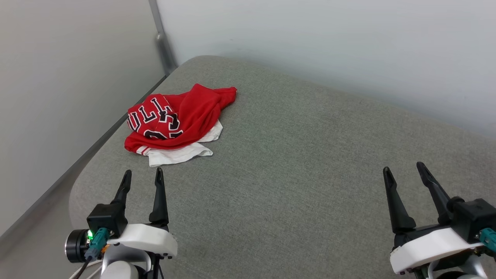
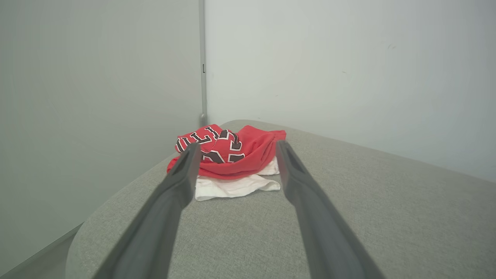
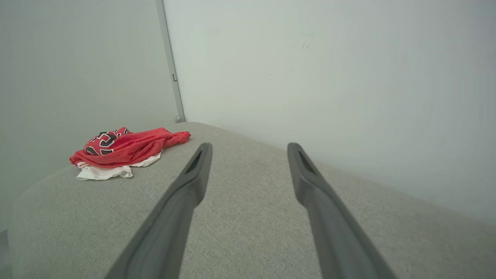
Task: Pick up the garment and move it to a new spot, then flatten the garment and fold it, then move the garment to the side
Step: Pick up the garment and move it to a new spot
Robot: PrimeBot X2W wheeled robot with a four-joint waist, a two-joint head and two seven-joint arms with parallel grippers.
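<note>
In the head view, the garment (image 1: 174, 122), a crumpled red jersey-style shirt with white sleeve cloth and black, white-outlined lettering, lies bunched on the far left of a grey woven cushion (image 1: 290, 186). It sits near the cushion's left edge, close to a grey metal strip (image 1: 162, 42) in the corner of the pale walls. Both grippers are seen together here. The left gripper (image 1: 143, 171) is at the lower left with its fingers spread, the tips just short of the white cloth and not touching it. The right gripper (image 1: 403, 167) is at the lower right, also spread and holding nothing, well apart from the garment. A small green light (image 1: 90, 234) glows on the left wrist. The lettering is folded over itself, so only a few letters can be read.

The left wrist view looks low along the cushion. The garment (image 2: 252, 151) rises as a red heap over a white sleeve (image 2: 232, 186), framed between the parted fingers of the left gripper (image 2: 237, 145). The left finger covers the heap's left edge.

In the right wrist view the garment (image 3: 128, 147) lies far to the left, outside the spread fingers of the right gripper (image 3: 251, 145). Its lettering is too small to read.
</note>
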